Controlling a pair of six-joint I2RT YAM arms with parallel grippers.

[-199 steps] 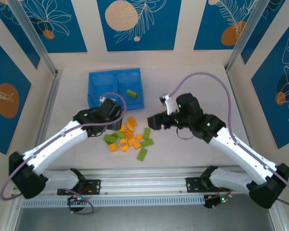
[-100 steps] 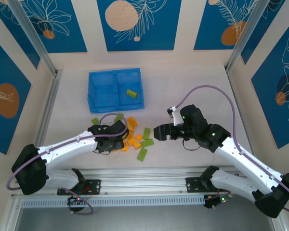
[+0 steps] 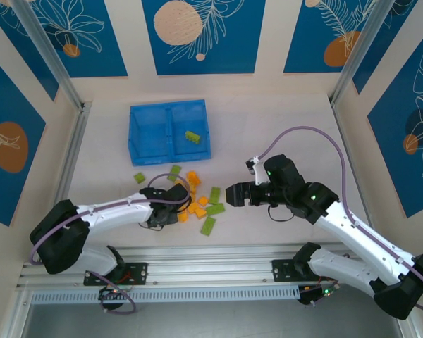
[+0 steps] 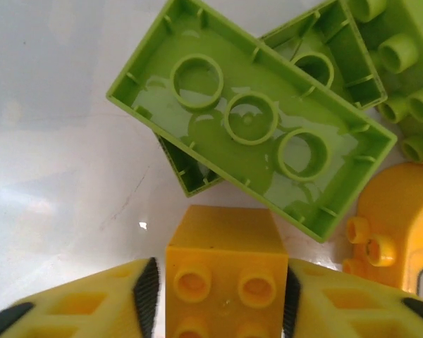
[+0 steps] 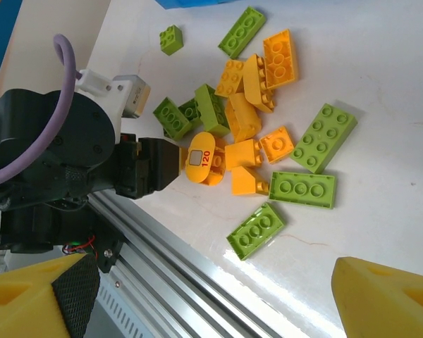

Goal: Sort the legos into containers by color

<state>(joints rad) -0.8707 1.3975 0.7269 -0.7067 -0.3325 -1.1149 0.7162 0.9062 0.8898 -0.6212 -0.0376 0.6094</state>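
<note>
Left end effector (image 4: 218, 289) sits narrow, pads against both sides of an orange-yellow brick (image 4: 225, 257). That brick rests on the bench (image 4: 49, 176) at the near-left side of the lego pile (image 3: 196, 201). Right end effector (image 3: 233, 193) hangs wide and empty, just right of the pile.

Watch the upturned lime green brick (image 4: 250, 134). Its edge touches the top of your brick, and a second green one (image 4: 338, 70) lies under it, so a lift may drag or flip them. The curved orange piece (image 4: 391, 225) is just beside the right pad and could get nudged too. The brick's sides are glossy, so it may slip out. Both arms crowd the same pile, and a reach from the right could clash.

The blue tray (image 3: 149, 134) is well apart, behind the pile. One green brick (image 3: 192, 136) lies in its right compartment, so orange-yellow likely belongs in the left. Drop it right and you mix colours.

The bricks are small, hard and studded, orange-yellow and lime green jumbled, several touching.
</note>
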